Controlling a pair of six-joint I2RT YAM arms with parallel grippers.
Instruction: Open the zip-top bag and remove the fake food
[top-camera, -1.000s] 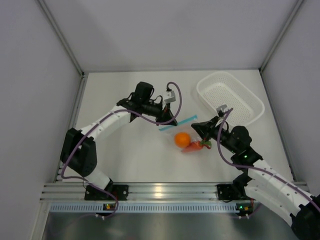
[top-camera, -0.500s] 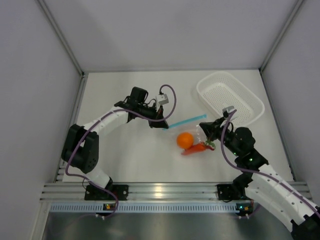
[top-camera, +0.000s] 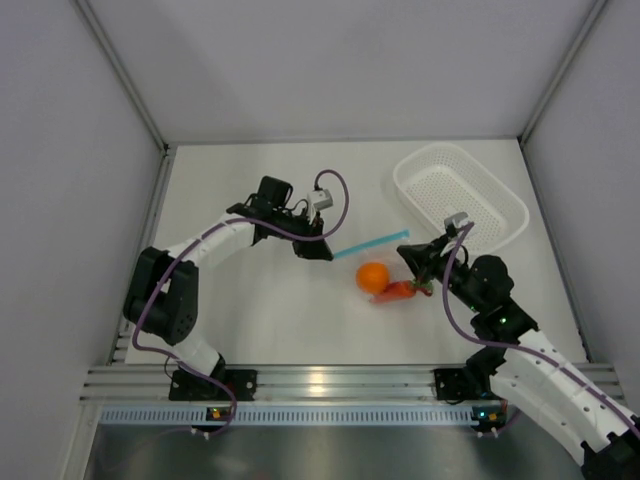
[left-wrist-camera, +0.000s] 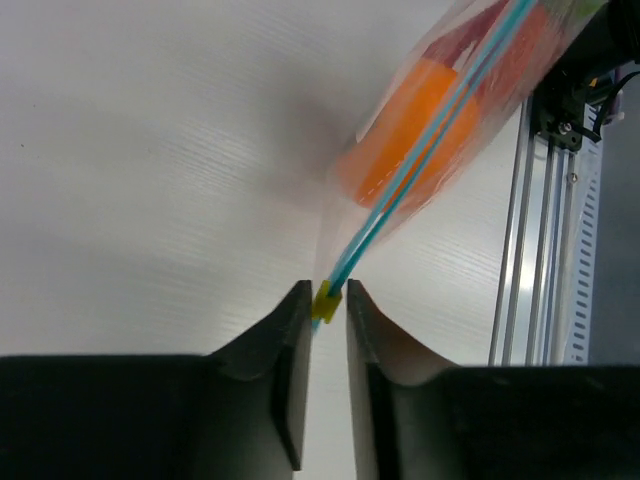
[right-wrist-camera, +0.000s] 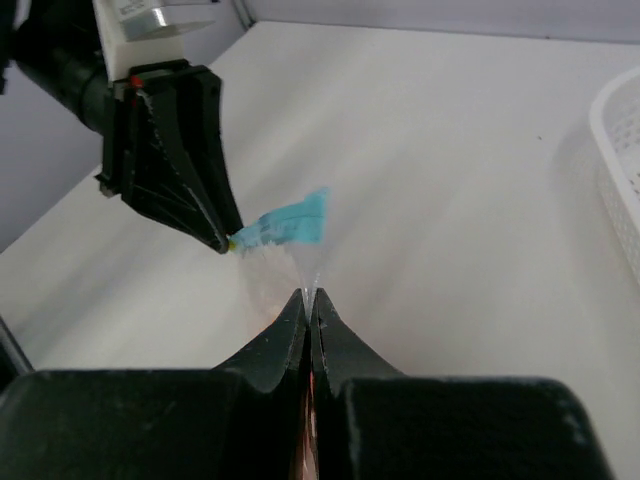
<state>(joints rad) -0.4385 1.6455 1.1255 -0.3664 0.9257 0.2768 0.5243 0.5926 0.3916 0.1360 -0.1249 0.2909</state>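
Right of centre on the worktop (top-camera: 260, 310), the zip-top bag (top-camera: 370, 244) is stretched between both arms, fake food (top-camera: 373, 276) inside. The right end effector (right-wrist-camera: 311, 293) clamps its film. The left end effector (left-wrist-camera: 325, 290), jaws barely parted, has the yellow slider (left-wrist-camera: 324, 301) loose between its fingers. Unzipping seems under way; next, the mouth needs spreading.

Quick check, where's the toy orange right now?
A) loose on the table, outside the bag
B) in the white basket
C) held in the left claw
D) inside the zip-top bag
D: in the left wrist view, the toy orange shows through the clear plastic of the zip-top bag, with the blue zip strip running across it.
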